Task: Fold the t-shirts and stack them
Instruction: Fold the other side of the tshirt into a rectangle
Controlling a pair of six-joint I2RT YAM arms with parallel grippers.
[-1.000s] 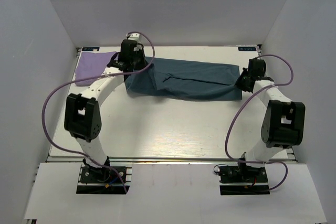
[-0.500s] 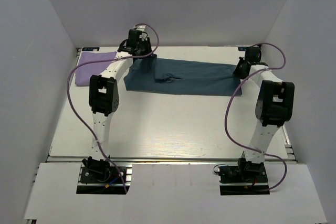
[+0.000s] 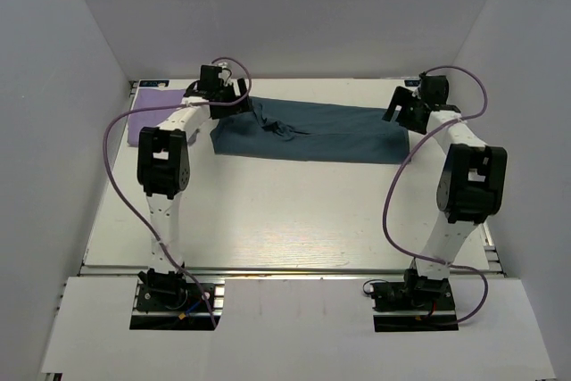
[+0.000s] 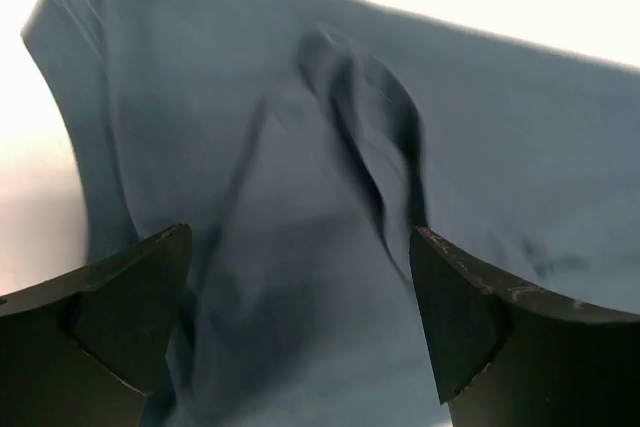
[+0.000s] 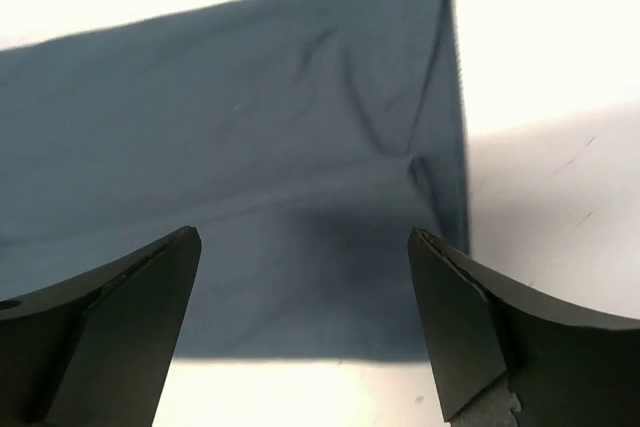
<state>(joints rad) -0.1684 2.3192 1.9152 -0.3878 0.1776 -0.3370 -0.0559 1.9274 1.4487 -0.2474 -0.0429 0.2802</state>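
The dark slate-blue t-shirt (image 3: 312, 133) lies folded in a long band across the far part of the table, with a crumpled ridge near its left end. The lavender t-shirt (image 3: 150, 113) lies flat at the far left corner. My left gripper (image 3: 237, 95) hovers over the blue shirt's far left end. It is open, and only the wrinkled blue cloth (image 4: 300, 137) shows between its fingers (image 4: 125, 317). My right gripper (image 3: 398, 111) is open above the shirt's far right corner (image 5: 260, 147), with nothing held between its fingers (image 5: 470, 332).
White walls enclose the table (image 3: 285, 211) on the left, back and right. Purple cables (image 3: 125, 185) loop beside both arms. Bare white tabletop (image 5: 560, 217) shows to the right of the blue shirt's corner.
Both grippers have opened and let go of the blue shirt. The right arm has stretched toward the far edge. The shirt now lies released in a narrower folded band.
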